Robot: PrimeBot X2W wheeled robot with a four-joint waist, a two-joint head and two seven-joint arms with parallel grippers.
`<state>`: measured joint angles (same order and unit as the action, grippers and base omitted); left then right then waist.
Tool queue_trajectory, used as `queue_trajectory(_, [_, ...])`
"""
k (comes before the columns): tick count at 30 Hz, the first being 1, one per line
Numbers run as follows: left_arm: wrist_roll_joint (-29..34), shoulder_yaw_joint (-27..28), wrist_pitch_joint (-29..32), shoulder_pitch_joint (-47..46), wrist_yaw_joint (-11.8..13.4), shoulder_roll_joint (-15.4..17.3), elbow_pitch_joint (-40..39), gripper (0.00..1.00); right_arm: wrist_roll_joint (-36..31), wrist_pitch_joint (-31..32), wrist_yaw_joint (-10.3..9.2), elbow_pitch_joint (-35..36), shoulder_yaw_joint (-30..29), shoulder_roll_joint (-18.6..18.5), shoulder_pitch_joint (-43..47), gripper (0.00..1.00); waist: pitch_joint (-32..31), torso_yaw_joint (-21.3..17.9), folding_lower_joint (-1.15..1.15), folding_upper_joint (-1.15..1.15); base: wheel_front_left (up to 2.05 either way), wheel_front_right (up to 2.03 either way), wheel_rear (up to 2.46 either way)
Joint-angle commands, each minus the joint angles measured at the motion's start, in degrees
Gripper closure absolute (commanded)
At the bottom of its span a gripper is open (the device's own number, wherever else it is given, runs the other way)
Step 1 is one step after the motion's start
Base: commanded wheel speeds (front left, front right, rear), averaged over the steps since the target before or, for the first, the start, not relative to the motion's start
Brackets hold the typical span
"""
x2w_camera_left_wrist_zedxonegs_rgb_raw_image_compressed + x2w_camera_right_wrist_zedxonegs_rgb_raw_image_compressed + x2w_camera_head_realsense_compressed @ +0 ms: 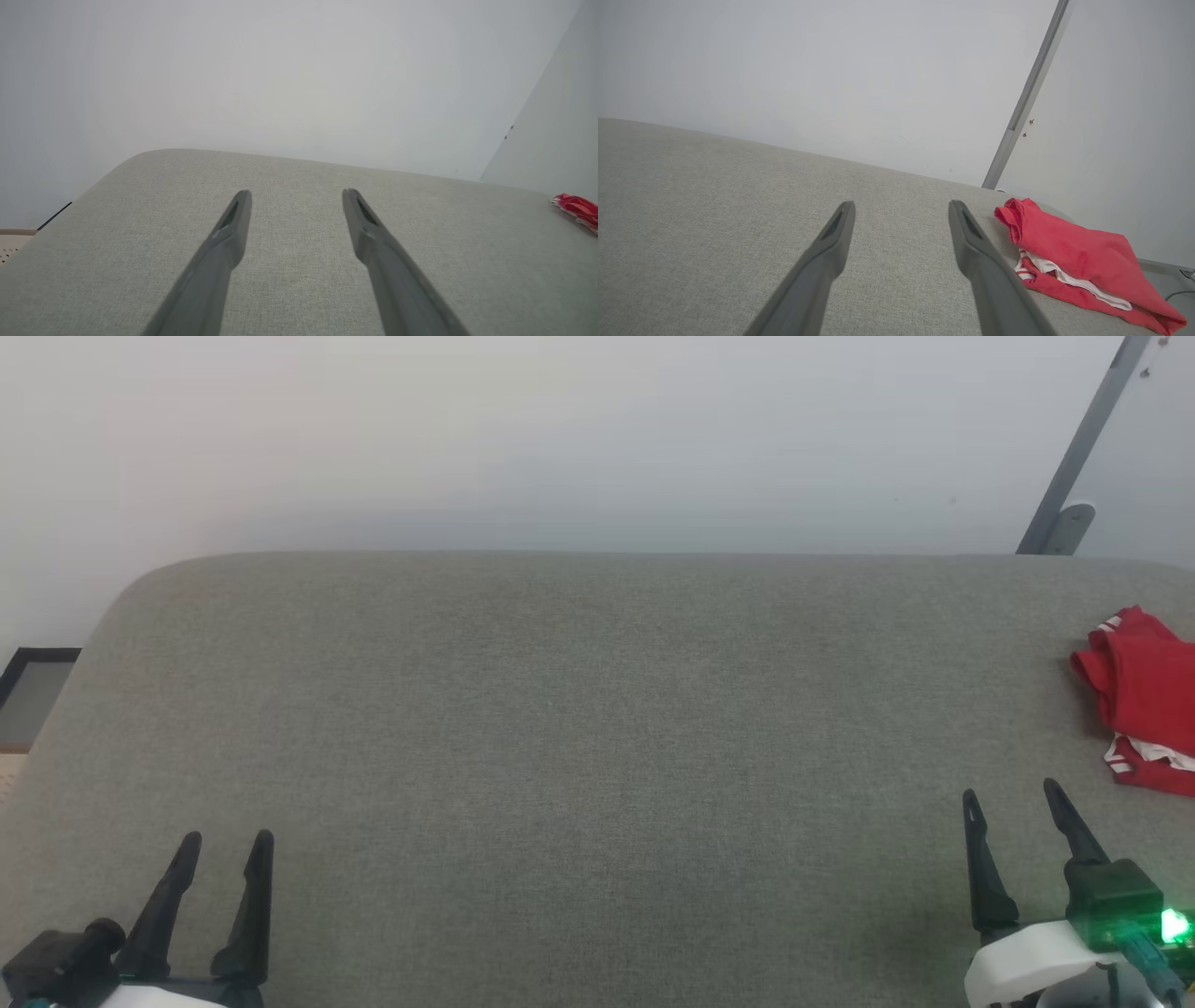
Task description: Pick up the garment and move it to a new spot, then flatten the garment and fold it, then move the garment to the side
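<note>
With the left gripper [229, 840] and right gripper [1011, 793] both spread wide and empty, we should probably send the right one ahead and to its right, where the garment [1144, 691] lies bunched, and pinch a raised fold.

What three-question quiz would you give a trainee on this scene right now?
1. Short answer: what do the left claw and the right claw hold?
2. Multiple choice: which claw is nearer the shirt? A) left B) right C) both equally near
3. True or false: the shirt lies spread flat in the middle of the grey top.

Key:
1. Nothing; both are open, with the grey top showing between the fingers.
2. B
3. False; it lies bunched far to the robot's right, red cloth over white trim.
</note>
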<state>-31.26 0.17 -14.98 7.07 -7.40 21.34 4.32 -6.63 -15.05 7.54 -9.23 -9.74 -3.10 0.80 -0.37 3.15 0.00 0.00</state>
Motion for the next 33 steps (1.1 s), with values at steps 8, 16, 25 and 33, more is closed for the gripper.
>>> queue_trajectory(8, [-0.10,-0.80,-0.24,0.89,-0.06,0.13,-0.92,0.00,0.78,-0.13,-0.11,0.38,0.02,0.32,0.58,0.00,0.18,-0.39,0.00,0.00,0.00,0.00,0.00])
queue_trajectory(16, [-0.15,-0.78,-0.23,1.01,-0.07,-0.02,-1.22,0.00,0.96,-0.13,-0.11,-0.06,0.07,0.33,0.82,0.00,0.31,-0.55,0.00,0.00,0.00,0.00,0.00])
queue_trajectory(25, [-0.30,-0.94,-0.24,0.50,-0.07,0.08,-1.36,0.00,1.25,-0.13,-0.11,-0.61,0.00,0.32,0.82,0.00,0.51,-0.69,0.00,0.00,0.00,0.00,0.00])
queue_trajectory(33, [-0.15,-1.07,0.11,0.69,0.00,-0.71,-0.57,1.00,1.75,0.11,0.01,-2.33,-0.03,0.14,0.32,1.00,0.44,-0.53,0.00,0.00,0.00,0.00,0.00])
